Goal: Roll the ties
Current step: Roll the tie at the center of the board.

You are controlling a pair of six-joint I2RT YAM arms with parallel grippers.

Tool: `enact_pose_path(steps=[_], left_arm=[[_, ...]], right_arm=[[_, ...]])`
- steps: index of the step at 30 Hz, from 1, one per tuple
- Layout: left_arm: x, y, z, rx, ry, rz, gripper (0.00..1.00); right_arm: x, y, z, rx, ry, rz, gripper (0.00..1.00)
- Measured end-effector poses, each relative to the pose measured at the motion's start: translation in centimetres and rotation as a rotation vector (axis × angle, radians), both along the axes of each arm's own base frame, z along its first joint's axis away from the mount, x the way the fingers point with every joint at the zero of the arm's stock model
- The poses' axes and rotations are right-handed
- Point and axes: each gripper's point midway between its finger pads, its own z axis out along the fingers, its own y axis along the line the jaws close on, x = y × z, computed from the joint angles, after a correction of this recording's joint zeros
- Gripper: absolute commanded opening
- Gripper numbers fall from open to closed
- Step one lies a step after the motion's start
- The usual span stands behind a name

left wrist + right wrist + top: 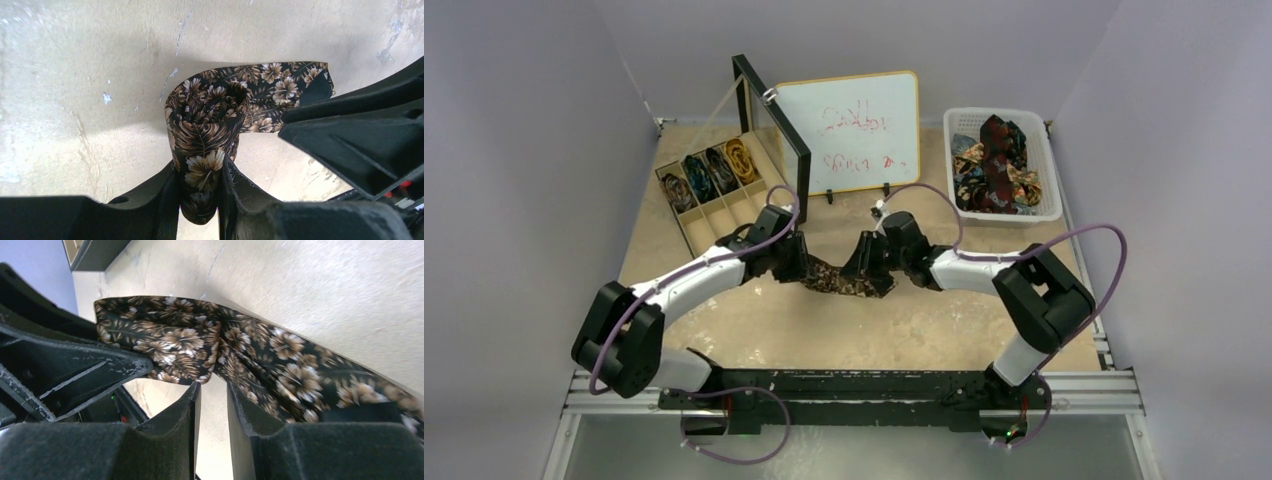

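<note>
A dark tie with a brown-gold flower print (839,278) lies mid-table between my two grippers. One end of it is coiled into a small roll (207,125), and my left gripper (200,180) is shut on that roll. The loose strip (240,345) runs from the roll toward the right. My right gripper (214,390) is open by a narrow gap with only table showing between its fingers. Its tips sit right at the strip's near edge. From above, the left gripper (799,262) and right gripper (864,265) face each other closely.
A divided wooden box (686,212) at the back left holds several rolled ties, its lid (769,130) standing open. A whiteboard (849,130) stands behind the arms. A white basket (1052,170) at the back right holds loose ties.
</note>
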Motion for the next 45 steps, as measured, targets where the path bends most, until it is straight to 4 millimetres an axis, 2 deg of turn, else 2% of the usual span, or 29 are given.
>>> enact_pose_path(steps=[2, 5, 11, 19, 21, 27, 29, 32, 36, 39, 41, 45], left_arm=[[0.4, 0.2, 0.5, 0.030, -0.025, 0.002, 0.22], [0.8, 0.2, 1.2, 0.065, -0.050, 0.005, 0.22], [1.3, 0.4, 1.5, 0.142, -0.073, -0.001, 0.21], [1.6, 0.7, 0.6, 0.251, -0.064, -0.023, 0.21], [1.7, 0.6, 0.7, 0.275, -0.070, -0.039, 0.21], [2.1, 0.0, 1.1, 0.308, -0.092, -0.060, 0.21], [2.1, 0.2, 1.0, 0.316, -0.090, -0.058, 0.21], [2.1, 0.2, 0.9, 0.320, -0.089, -0.057, 0.21], [2.1, 0.2, 0.6, 0.324, -0.083, -0.059, 0.21], [2.1, 0.2, 0.5, 0.327, -0.080, -0.059, 0.21], [2.1, 0.2, 0.5, 0.326, -0.081, -0.059, 0.22], [2.1, 0.2, 0.5, 0.326, -0.080, -0.059, 0.22]], right_arm=[[0.7, -0.7, 0.4, -0.016, -0.022, -0.031, 0.28], [1.4, -1.6, -0.2, -0.051, -0.037, -0.066, 0.25], [0.7, -2.4, -3.5, -0.110, 0.012, -0.045, 0.22], [-0.2, -2.6, -3.5, -0.081, 0.003, -0.031, 0.23], [-0.4, -2.8, -3.6, -0.083, 0.008, -0.030, 0.26], [-0.7, -3.3, -3.0, -0.106, 0.007, -0.028, 0.41], [-0.3, -3.4, -2.6, -0.124, -0.007, -0.036, 0.47], [1.2, -3.5, -1.5, -0.158, -0.052, -0.065, 0.50], [3.8, -3.5, 0.1, -0.195, -0.123, -0.111, 0.46], [5.4, -3.3, 0.5, -0.219, -0.155, -0.128, 0.37], [5.7, -3.2, 0.0, -0.236, -0.154, -0.126, 0.32], [4.8, -3.9, -3.4, -0.299, -0.093, -0.099, 0.24]])
